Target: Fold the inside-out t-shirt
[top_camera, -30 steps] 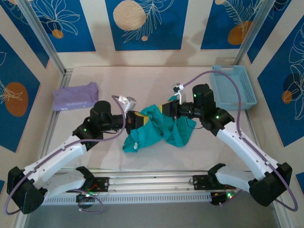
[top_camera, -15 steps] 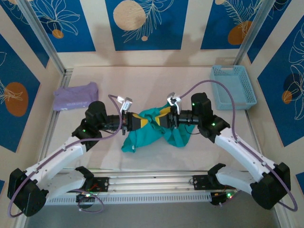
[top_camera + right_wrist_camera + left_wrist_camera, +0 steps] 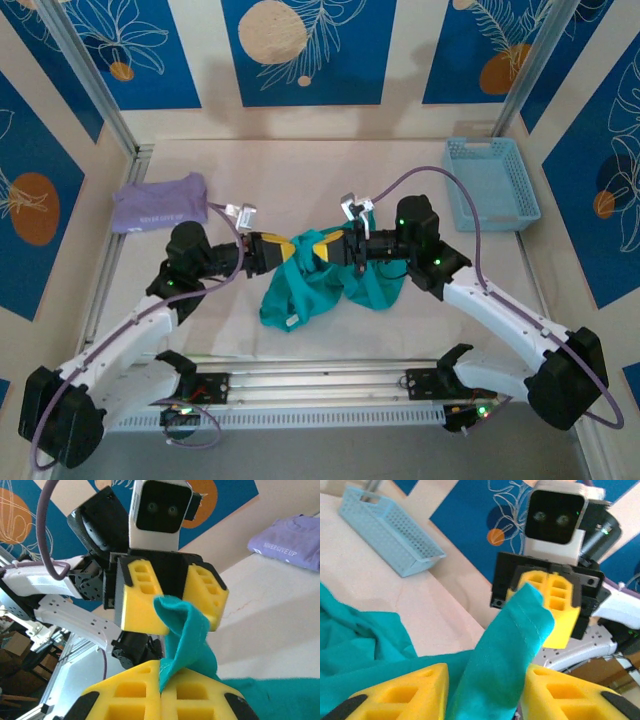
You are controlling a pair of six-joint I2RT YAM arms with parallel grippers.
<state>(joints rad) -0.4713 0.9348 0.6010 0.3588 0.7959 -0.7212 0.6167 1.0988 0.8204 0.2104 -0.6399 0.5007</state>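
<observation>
One inside-out t-shirt (image 3: 335,285) lies bunched at table centre, one fold raised. Right gripper (image 3: 328,247): fingers together, clamped on the fold. Left gripper (image 3: 275,247): fingers apart around it. One lavender shirt (image 3: 160,203) at 10 o'clock, one blue basket (image 3: 490,185) at 2 o'clock

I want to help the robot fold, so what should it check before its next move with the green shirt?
1. Right gripper shut on the shirt: ok, cloth is pinched between its fingers.
2. Left gripper open: ok, its fingers stand apart with a strip of cloth passing between them.
3. Shirt spread flat: not ok, it lies bunched on the table.
4. Shirt turned right side out: cannot tell.
5. Purple shirt out of the way: ok, it lies apart at the far left.
</observation>
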